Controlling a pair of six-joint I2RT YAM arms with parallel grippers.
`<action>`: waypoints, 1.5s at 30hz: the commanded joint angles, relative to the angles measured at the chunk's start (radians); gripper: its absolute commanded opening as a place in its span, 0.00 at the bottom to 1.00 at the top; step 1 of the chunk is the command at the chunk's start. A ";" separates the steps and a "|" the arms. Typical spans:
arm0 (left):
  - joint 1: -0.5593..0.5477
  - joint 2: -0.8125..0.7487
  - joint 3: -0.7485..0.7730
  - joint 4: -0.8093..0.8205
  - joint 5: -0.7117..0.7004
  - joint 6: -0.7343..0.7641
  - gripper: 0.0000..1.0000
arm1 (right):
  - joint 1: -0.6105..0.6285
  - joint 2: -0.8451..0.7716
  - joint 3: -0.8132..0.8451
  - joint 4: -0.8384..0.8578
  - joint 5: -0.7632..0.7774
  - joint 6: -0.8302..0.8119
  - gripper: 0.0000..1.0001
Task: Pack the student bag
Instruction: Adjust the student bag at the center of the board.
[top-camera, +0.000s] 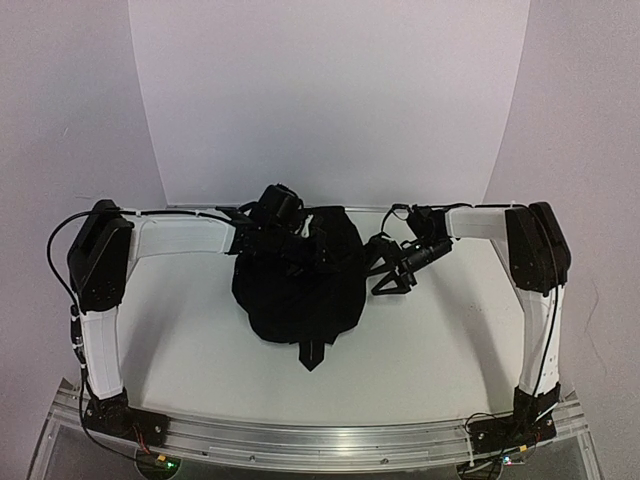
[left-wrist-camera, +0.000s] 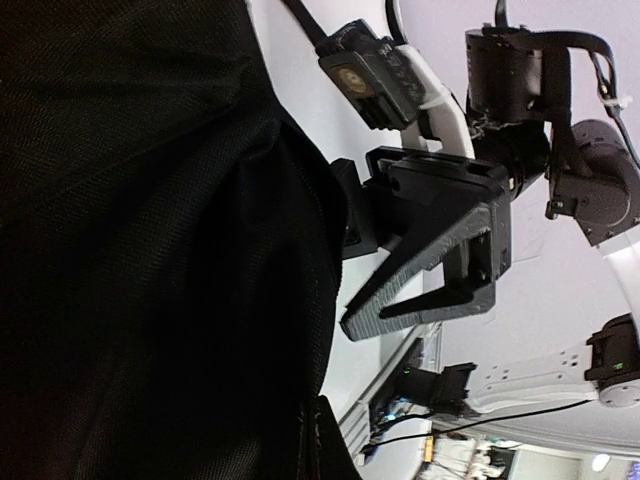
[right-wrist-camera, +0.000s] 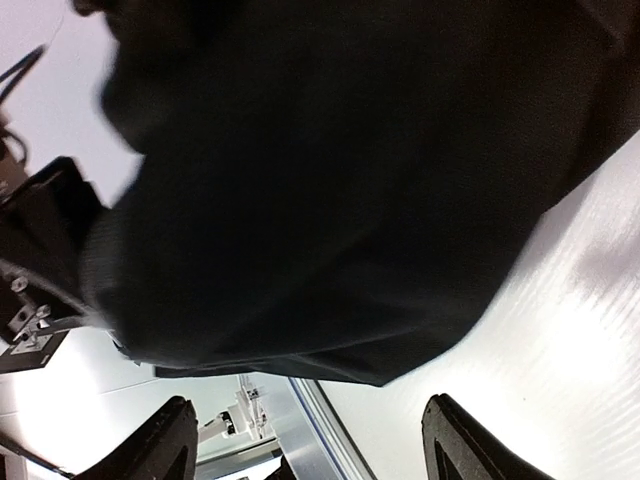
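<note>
The student bag (top-camera: 300, 290) is a black soft backpack lying at the middle of the white table (top-camera: 450, 340), with a strap end (top-camera: 312, 355) pointing toward the near edge. My left gripper (top-camera: 288, 235) is over the middle of the bag. Its fingertips show at the bottom edge, in front of the black fabric (left-wrist-camera: 150, 250) that fills the left wrist view. My right gripper (top-camera: 388, 272) is open and empty just right of the bag. It also shows in the left wrist view (left-wrist-camera: 368, 318). In the right wrist view both fingertips (right-wrist-camera: 165, 440) stand wide apart below the bag's side (right-wrist-camera: 350, 180), not touching it.
An aluminium rail (top-camera: 320, 440) runs along the near edge of the table, with the arm bases on it. A white backdrop (top-camera: 330, 100) rises behind the bag. Bare table surface lies to the left and right of the bag.
</note>
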 joint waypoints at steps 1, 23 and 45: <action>0.051 -0.005 -0.046 0.337 0.092 -0.108 0.00 | 0.011 0.041 0.038 0.003 -0.043 -0.041 0.77; 0.057 0.244 0.110 0.056 0.179 -0.098 0.00 | 0.050 0.078 0.039 0.006 -0.014 -0.095 0.37; -0.061 0.286 0.160 -0.536 0.105 0.255 0.15 | 0.043 -0.155 -0.087 -0.130 0.235 -0.293 0.03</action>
